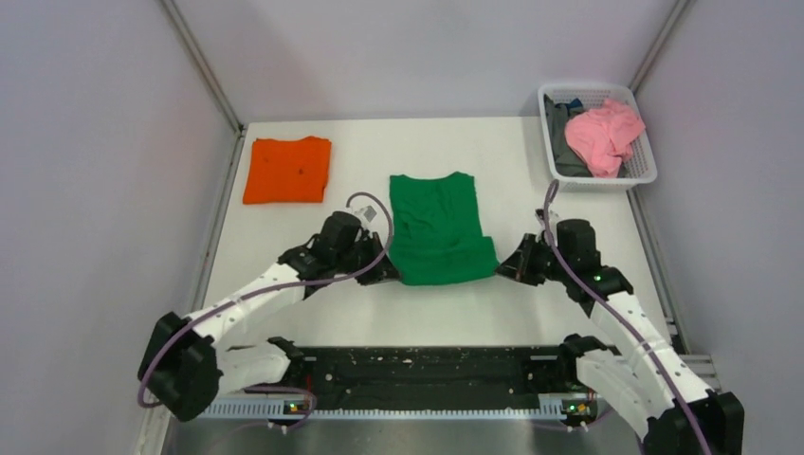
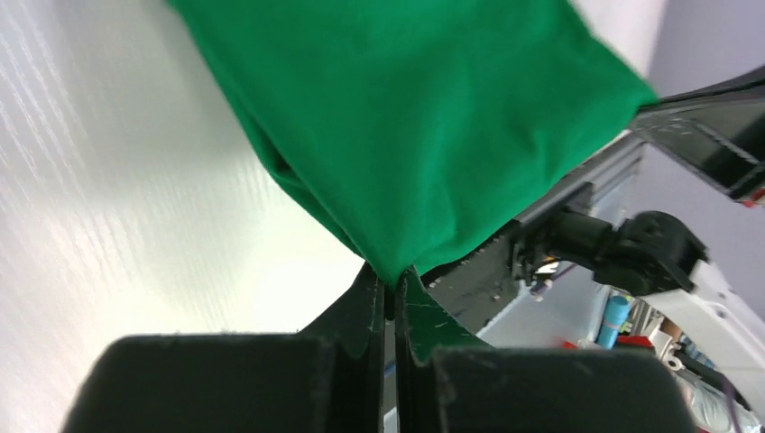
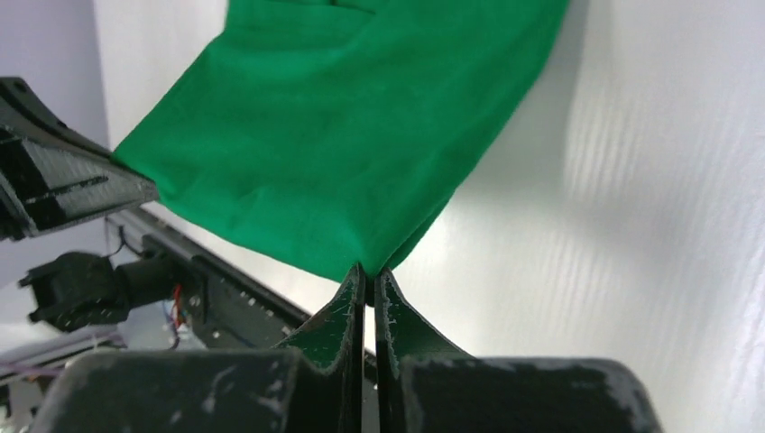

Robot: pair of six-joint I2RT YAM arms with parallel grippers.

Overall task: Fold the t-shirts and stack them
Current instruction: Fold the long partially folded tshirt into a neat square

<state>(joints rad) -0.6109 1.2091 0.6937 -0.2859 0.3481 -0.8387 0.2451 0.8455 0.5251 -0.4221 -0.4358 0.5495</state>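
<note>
A green t-shirt (image 1: 439, 227) lies folded lengthwise in the middle of the white table (image 1: 379, 156), collar end toward the back. My left gripper (image 1: 392, 276) is shut on its near left corner; in the left wrist view the cloth (image 2: 424, 126) is pinched at the tips of that gripper (image 2: 393, 281). My right gripper (image 1: 500, 266) is shut on the near right corner, and the right wrist view shows the green cloth (image 3: 352, 135) caught at its tips (image 3: 370, 271). An orange t-shirt (image 1: 287, 170) lies folded at the back left, away from both grippers.
A white basket (image 1: 648, 176) at the back right holds pink and grey clothes. A black rail (image 1: 427, 365) runs along the near table edge between the arm bases. Grey walls close in the left, back and right sides.
</note>
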